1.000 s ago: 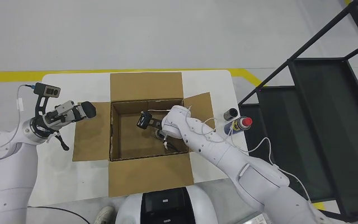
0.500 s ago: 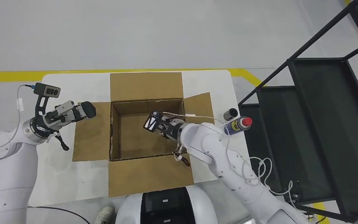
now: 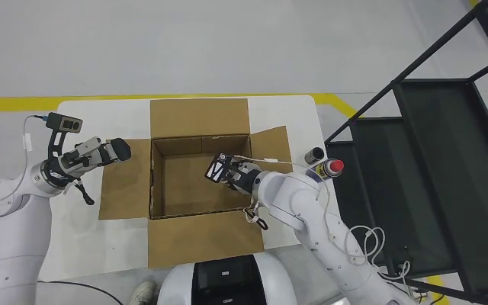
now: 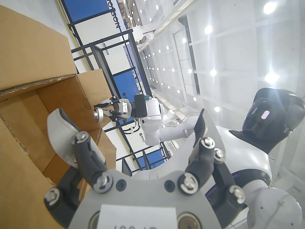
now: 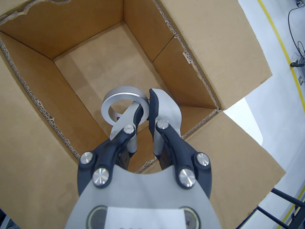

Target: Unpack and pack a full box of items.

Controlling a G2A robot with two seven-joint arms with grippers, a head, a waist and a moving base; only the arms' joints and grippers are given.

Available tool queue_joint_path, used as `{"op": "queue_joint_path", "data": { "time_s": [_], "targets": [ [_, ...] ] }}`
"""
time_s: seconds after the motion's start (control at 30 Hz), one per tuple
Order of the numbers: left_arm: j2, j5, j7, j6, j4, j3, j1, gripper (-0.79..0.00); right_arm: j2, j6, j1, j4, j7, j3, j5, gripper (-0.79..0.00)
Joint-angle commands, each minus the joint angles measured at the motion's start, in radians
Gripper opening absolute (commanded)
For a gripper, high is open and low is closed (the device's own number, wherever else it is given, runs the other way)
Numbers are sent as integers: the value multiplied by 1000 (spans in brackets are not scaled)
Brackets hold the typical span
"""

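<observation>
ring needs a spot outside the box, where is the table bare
Bare table lies at the far left corner, between back flap and left flap, and at the near left corner. The right edge is crowded: two cans stand by the right flap. The box floor is bare too.

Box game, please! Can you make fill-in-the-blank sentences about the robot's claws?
1. The right claw holds a silver ____ over the box.
2. The left claw is ____ and holds nothing.
3. The spray can beside the box has a ____ cap.
Missing words: ring, open, red.
</observation>
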Motion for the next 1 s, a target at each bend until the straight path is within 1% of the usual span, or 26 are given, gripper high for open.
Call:
{"op": "queue_joint_path", "data": {
  "time_s": [0.0, 0.73, 0.8, 0.9, 0.97],
  "targets": [
    [0, 0, 0, 0, 0, 0, 0, 0, 0, 0, 0, 0, 0, 0, 0, -785],
    [0, 0, 0, 0, 0, 0, 0, 0, 0, 0, 0, 0, 0, 0, 0, -785],
    [0, 0, 0, 0, 0, 0, 0, 0, 2, 5, -8, 1, -13, 6, -6, -785],
    [0, 0, 0, 0, 0, 0, 0, 0, 10, -13, -30, -48, 8, 37, -6, -785],
    [0, 0, 0, 0, 0, 0, 0, 0, 18, -40, -57, -98, 21, 77, 25, -785]
  ]
}}
